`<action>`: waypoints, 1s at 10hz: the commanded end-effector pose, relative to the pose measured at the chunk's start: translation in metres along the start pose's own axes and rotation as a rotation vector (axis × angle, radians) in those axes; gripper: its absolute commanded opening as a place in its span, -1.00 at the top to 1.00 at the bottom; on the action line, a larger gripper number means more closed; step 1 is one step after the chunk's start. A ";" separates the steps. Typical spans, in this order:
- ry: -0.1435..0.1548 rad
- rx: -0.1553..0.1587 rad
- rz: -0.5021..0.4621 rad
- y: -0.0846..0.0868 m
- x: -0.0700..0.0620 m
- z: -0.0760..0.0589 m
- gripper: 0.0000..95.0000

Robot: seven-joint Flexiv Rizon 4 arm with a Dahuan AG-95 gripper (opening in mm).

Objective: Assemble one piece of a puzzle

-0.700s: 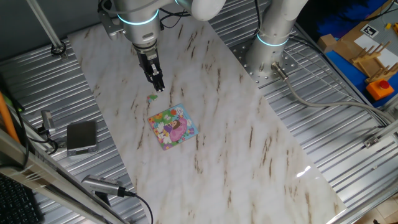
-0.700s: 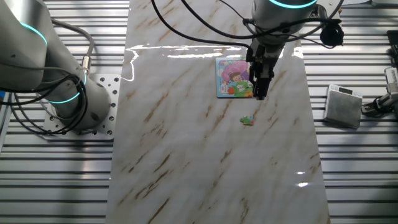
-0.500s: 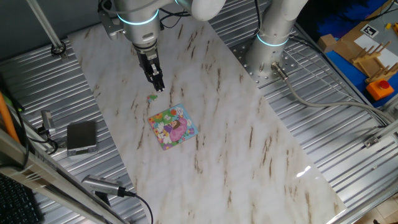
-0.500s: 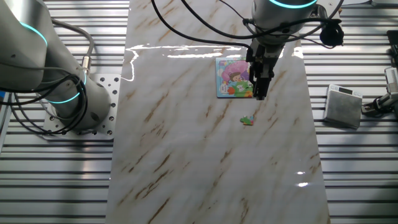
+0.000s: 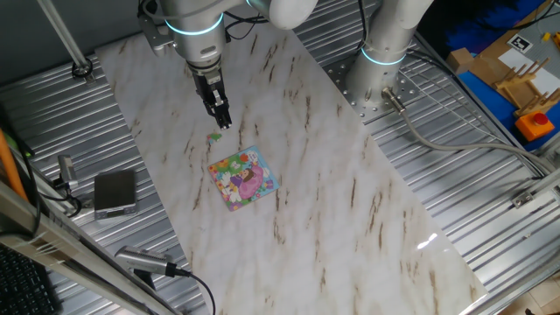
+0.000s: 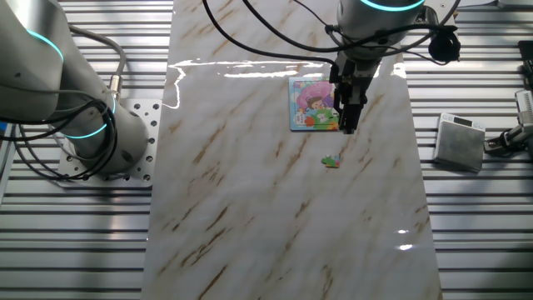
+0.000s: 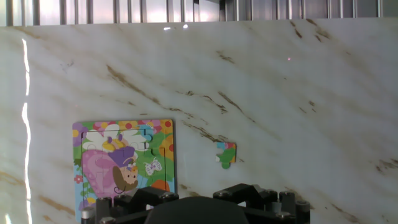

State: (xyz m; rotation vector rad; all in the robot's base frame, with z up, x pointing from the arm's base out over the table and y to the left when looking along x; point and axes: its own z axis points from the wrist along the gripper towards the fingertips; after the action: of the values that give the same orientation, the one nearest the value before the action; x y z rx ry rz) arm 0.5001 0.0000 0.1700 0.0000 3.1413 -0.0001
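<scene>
The tiny green piece lies loose on the marble table, a short way from the puzzle, a small square cartoon board. My gripper hangs well above the table beside the piece, its fingers wide open and empty. In the other fixed view the gripper stands over the board's near edge, with the piece just in front of it. The hand view shows the board at lower left and the piece to its right. Only the gripper body shows there.
A grey box sits on the ribbed metal bench left of the marble slab; it also shows in the other fixed view. A second arm's base stands at the slab's far edge. Cables lie at the lower left.
</scene>
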 end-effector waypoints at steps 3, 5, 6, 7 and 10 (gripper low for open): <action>0.002 -0.004 -0.065 0.000 0.000 -0.001 1.00; 0.005 -0.009 -0.075 0.000 0.000 -0.001 1.00; 0.005 -0.010 -0.074 0.000 0.000 -0.001 1.00; 0.007 -0.009 -0.071 0.000 0.000 -0.001 1.00; 0.009 -0.006 -0.079 0.000 0.000 0.000 1.00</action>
State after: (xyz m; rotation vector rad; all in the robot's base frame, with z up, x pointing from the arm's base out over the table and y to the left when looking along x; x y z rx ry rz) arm 0.5000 0.0001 0.1704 -0.1272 3.1483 0.0083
